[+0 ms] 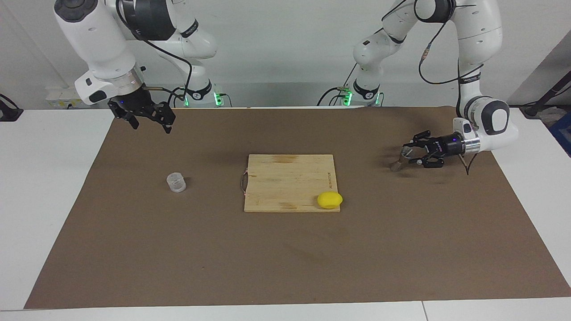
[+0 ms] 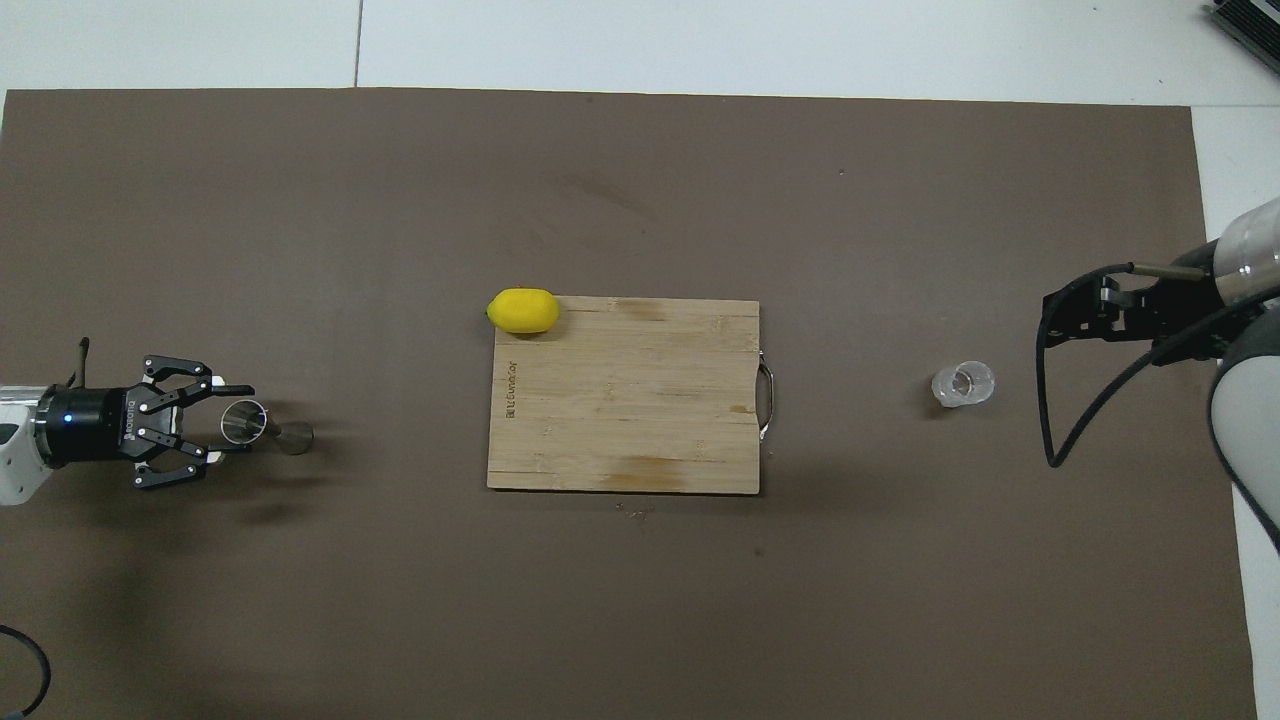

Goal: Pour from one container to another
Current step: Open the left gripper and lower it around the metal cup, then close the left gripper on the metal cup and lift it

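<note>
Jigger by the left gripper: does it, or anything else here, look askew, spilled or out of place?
Only the lemon. The jigger stands upright, its mouth between the left gripper's fingers. The lemon overhangs a corner of the cutting board. The cup stands upright; no spill shows.

Right gripper (image 2: 1075,310) in sight at the right side of the overhead view. Can't tell whether left gripper (image 1: 408,153) actually touches the jigger (image 1: 398,161) between its fingers.
</note>
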{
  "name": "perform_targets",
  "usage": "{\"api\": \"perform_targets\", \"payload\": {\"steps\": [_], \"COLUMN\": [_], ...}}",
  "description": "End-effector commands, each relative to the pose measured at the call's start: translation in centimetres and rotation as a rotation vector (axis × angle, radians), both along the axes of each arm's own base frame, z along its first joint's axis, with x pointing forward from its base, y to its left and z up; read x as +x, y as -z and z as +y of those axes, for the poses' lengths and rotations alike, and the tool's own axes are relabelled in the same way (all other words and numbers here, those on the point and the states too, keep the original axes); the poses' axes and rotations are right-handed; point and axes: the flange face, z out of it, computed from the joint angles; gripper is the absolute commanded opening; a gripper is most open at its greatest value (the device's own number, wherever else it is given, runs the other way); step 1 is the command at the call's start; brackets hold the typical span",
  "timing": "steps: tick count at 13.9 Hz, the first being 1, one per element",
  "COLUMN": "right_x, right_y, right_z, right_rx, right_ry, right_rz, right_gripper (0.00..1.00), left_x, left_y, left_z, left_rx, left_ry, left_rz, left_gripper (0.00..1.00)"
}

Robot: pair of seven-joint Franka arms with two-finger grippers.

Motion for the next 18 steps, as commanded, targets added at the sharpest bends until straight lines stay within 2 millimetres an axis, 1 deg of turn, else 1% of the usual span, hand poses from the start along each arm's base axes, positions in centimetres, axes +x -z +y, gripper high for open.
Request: {"api": "perform_targets", "payload": {"steps": [1, 4, 5, 10, 12, 13, 14, 15, 16, 18], "right_x": [-0.5, -0.5, -0.5, -0.5, -0.5, -0.5, -0.5, -0.5, -0.5, -0.5], "right_y": [-0.1, -0.1, -0.1, -0.1, -0.1, -0.1, -0.1, -0.1, -0.1, -0.1], "right_z": [-0.3, -0.3, -0.3, -0.3, -0.3, -0.3, -0.3, -0.3, -0.3, -0.3], "right_rx": [-0.004, -0.004, -0.004, -0.004, -0.004, -0.004, -0.004, -0.004, -0.004, -0.004], "right_ry": [-0.010, -0.010, -0.010, -0.010, -0.010, -0.010, -0.010, -0.010, -0.010, -0.010], "right_rz": [0.005, 0.005, 0.005, 0.005, 0.005, 0.005, 0.005, 0.005, 0.005, 0.005], "right_gripper": [1.00, 1.00, 1.00, 1.00, 1.00, 1.00, 1.00, 1.00, 1.00, 1.00], "left_x": [-0.8, -0.9, -0.9, -1.1, -0.9, -0.8, -0.6, -0.2, 0.1, 0.6], "left_y": [0.0, -0.3, -0.4, -0.8, -1.2, -1.3, -1.3, -1.5, -1.6, -1.9], "left_z": [-0.1, -0.5, -0.8, -0.8, -1.8, -2.3, -3.0, -4.3, -5.0, -6.7], "left_rx": [0.005, -0.013, -0.026, -0.050, -0.079, -0.089, -0.095, -0.108, -0.118, -0.133], "left_ry": [0.009, 0.028, 0.041, 0.056, 0.088, 0.095, 0.104, 0.115, 0.119, 0.136], "left_rz": [-0.010, -0.011, -0.011, -0.016, -0.032, -0.040, -0.041, -0.046, -0.051, -0.058], "left_gripper": [0.61, 0.53, 0.48, 0.38, 0.33, 0.33, 0.33, 0.32, 0.28, 0.15]}}
